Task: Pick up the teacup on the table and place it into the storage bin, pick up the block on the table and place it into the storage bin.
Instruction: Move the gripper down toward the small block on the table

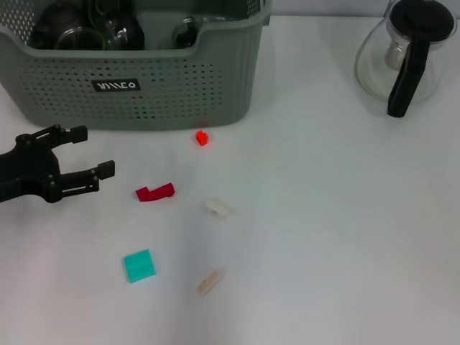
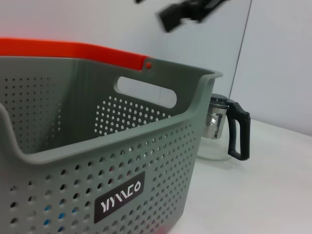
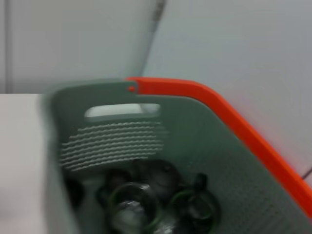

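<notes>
The grey-green storage bin (image 1: 188, 80) stands at the back left, with its black label facing me. Glass teacups (image 1: 188, 30) and dark pots lie inside it; they also show in the right wrist view (image 3: 134, 207). No teacup shows on the table. A small red block (image 1: 202, 137) lies just in front of the bin. My left gripper (image 1: 90, 152) is open and empty, low over the table left of a dark red block (image 1: 156, 192). A black part above the bin in the left wrist view (image 2: 186, 13) looks like my right gripper.
A teal block (image 1: 139, 265), a white piece (image 1: 217, 208) and a beige piece (image 1: 210, 282) lie on the white table. A glass carafe with a black handle (image 1: 406, 54) stands at the back right. The bin (image 2: 161, 141) has an orange far rim (image 3: 234, 124).
</notes>
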Controlling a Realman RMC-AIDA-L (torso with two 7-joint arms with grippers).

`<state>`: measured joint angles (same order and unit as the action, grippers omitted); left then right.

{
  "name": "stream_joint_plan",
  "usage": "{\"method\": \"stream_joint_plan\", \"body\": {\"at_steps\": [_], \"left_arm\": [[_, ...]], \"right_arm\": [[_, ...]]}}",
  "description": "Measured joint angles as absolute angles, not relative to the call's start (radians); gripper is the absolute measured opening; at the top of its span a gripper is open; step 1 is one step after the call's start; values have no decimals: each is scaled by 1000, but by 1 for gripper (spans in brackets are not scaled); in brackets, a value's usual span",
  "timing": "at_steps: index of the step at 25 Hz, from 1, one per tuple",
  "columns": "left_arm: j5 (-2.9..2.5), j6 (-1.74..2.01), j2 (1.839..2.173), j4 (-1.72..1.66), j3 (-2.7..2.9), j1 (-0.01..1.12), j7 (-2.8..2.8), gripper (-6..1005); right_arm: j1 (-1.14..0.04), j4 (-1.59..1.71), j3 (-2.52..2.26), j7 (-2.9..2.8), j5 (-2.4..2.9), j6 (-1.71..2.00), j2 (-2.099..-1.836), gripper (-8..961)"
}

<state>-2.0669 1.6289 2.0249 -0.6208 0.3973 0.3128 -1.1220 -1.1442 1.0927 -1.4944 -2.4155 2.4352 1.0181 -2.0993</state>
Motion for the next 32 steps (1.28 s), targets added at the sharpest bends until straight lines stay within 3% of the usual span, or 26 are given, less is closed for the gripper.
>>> {"method": "stream_joint_plan", "body": {"at_steps": [3, 8, 14, 32], "left_arm": [[-2067, 1631, 2025, -622, 397, 313, -1123, 870], [-2072, 1627, 2025, -624, 397, 313, -1123, 870], [-2071, 1626, 2027, -625, 397, 314, -1123, 870], [-2073, 1628, 2031, -626, 399, 317, -1116, 870]], "right_arm": [[-1064, 1264, -1490, -2413, 2409, 1195, -2100, 831], [-940, 1477, -1516, -2450, 2378, 1508, -2102, 924], [-889, 1404, -1639, -2492, 2386, 1576, -2104, 923], [-942, 949, -1936, -2451, 2229, 1121, -2113, 847]]}}
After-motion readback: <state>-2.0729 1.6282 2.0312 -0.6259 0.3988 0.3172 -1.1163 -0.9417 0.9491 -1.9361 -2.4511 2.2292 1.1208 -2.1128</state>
